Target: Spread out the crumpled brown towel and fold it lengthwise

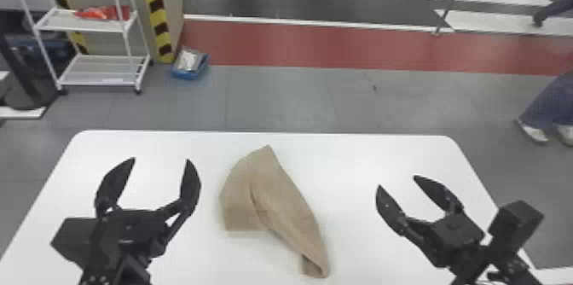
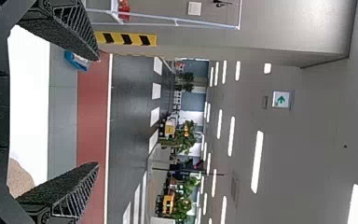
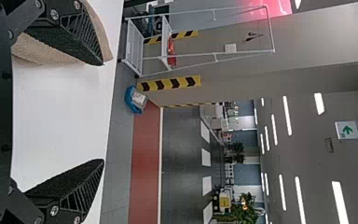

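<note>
Left tool (image 1: 160,159): latticed fingers (image 2: 77,30), wrist view

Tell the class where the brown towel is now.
In the head view, the brown towel lies crumpled on the white table, between the two grippers.

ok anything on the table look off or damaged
Only the brown towel looks untidy: it lies crumpled and askew on the white table, partly doubled over itself. That fits the task; I see no damage.
</note>
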Robot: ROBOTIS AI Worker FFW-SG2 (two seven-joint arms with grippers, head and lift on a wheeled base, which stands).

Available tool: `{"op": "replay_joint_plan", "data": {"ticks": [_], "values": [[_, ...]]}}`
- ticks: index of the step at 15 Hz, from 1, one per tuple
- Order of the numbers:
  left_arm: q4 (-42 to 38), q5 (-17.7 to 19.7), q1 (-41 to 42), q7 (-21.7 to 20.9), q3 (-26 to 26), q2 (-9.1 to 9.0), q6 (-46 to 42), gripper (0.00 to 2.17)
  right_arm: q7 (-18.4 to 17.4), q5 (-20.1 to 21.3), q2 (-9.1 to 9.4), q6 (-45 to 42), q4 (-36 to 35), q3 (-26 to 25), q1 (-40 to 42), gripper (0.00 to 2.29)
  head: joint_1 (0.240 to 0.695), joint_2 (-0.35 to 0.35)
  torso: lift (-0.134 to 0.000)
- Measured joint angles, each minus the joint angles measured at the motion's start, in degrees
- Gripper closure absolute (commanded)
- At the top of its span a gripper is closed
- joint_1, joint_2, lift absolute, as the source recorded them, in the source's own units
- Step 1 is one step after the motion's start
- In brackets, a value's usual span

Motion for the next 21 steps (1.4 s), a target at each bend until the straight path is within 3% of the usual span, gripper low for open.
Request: {"op": "replay_joint_plan", "data": {"ticks": [16, 21], "values": [[0.3, 0.5, 0.4, -1.3, -0.1, 0.04, -0.1, 0.09, 0.6, -0.8, 0.00, 1.7, 0.0, -0.1, 0.4, 0.19, 0.695, -0.132, 0.000], [7.5, 1.6, -1.3, -4.2, -0.1, -0.09, -1.0, 0.10, 2.3, 3.4, 0.00, 2.7, 4.6, 0.5, -1.1, 0.22, 0.695, -0.129, 0.000]]}}
